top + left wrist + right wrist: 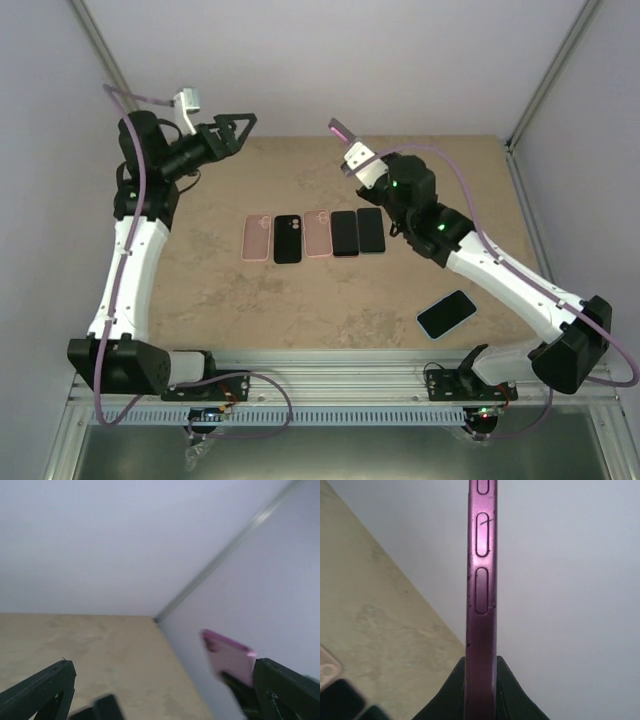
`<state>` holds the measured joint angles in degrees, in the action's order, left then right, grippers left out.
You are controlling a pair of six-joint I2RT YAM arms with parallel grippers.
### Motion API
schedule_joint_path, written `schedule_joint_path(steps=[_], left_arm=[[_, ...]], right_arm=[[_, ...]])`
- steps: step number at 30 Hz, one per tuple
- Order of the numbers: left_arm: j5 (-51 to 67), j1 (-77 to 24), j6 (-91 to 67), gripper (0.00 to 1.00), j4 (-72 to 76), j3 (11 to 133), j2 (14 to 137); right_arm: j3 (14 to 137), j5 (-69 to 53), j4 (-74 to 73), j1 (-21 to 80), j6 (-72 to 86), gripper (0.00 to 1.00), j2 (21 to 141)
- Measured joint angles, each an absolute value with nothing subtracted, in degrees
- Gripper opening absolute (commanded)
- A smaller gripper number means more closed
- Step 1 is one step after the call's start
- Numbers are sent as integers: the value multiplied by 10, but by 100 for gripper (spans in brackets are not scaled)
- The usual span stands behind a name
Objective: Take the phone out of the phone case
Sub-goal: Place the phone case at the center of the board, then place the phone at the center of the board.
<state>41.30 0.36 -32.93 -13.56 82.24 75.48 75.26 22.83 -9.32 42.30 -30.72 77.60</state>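
My right gripper (353, 150) is raised above the back of the table and shut on a purple phone case (340, 130). In the right wrist view the case (481, 605) stands edge-on between the black fingertips (512, 695), button covers showing. I cannot tell whether a phone is inside it. My left gripper (245, 132) is open and empty, held high at the back left and pointing toward the case. In the left wrist view the case (227, 657) appears blurred by the right finger (285, 685), apart from it.
A row lies mid-table: a pink case (257, 237), a black phone (288, 238), a second pink case (318, 233), a dark phone (345, 233) and another phone (371, 230). A phone with a pale rim (446, 313) lies front right. White walls enclose the table.
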Motion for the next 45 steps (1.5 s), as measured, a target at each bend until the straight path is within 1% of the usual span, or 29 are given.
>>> schedule_joint_path(steps=[5,12,16,18,23,28,31,38,43,45], left_arm=[[468,-57,-409,92,-51,794,746],[497,-125,-448,84,-41,774,759],[504,-150,-457,77,-33,761,759],[507,-159,-461,72,-23,753,759],[521,-170,-483,55,20,722,759],[534,-183,-504,40,60,696,756],[542,-185,-518,36,84,686,755],[552,-187,-556,24,136,670,752],[552,-187,-579,8,154,663,752],[550,-186,-601,2,154,661,752]], right_arm=[[702,302,20,454,-433,0,776],[645,366,199,491,-599,0,776],[601,377,301,509,-698,0,776],[584,379,342,515,-740,0,776],[543,380,453,533,-839,0,779],[525,380,499,539,-889,0,787],[517,380,519,543,-909,1,788],[490,371,572,556,-948,1,790],[474,357,607,568,-978,1,797],[474,356,614,567,-997,3,801]])
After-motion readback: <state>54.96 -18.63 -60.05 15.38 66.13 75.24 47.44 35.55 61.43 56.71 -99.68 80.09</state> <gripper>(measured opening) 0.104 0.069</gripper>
